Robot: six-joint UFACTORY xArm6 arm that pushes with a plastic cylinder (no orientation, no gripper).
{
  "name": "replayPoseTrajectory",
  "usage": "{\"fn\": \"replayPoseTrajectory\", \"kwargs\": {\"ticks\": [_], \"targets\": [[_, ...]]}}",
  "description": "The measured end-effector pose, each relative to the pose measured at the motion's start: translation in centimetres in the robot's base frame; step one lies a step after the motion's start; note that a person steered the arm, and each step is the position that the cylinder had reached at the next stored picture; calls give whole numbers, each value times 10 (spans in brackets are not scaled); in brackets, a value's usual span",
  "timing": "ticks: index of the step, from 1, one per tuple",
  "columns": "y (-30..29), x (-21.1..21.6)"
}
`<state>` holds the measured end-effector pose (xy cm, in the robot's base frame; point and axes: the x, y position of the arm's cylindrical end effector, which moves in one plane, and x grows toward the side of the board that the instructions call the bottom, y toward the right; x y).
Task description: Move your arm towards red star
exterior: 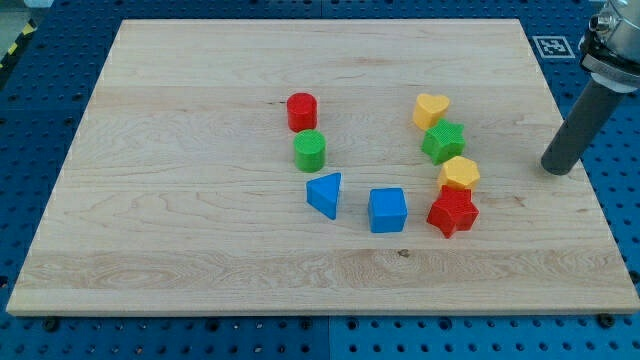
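The red star (453, 212) sits on the table (200, 250) at the view's lower right, touching the yellow hexagon (460, 173), beside the blue cube (387, 210). My tip (556, 168) rests well right; no hand exists.

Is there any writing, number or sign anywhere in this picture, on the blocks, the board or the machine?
No readable words or numbers anywhere.
Black-and-white square marker beside the wooden board's top right corner: a coded pattern, not text.
Yellow-black striped tape at the view's top left: no lettering.
The red star and other blocks carry no labels; my tip has none.
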<state>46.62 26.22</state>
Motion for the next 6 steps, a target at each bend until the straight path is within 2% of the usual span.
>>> {"fn": "replayPoseTrajectory", "kwargs": {"ticks": [1,2,3,4,5,6], "targets": [[0,0],[1,22],[-2,66],[-12,78],[-26,81],[-76,84]]}}
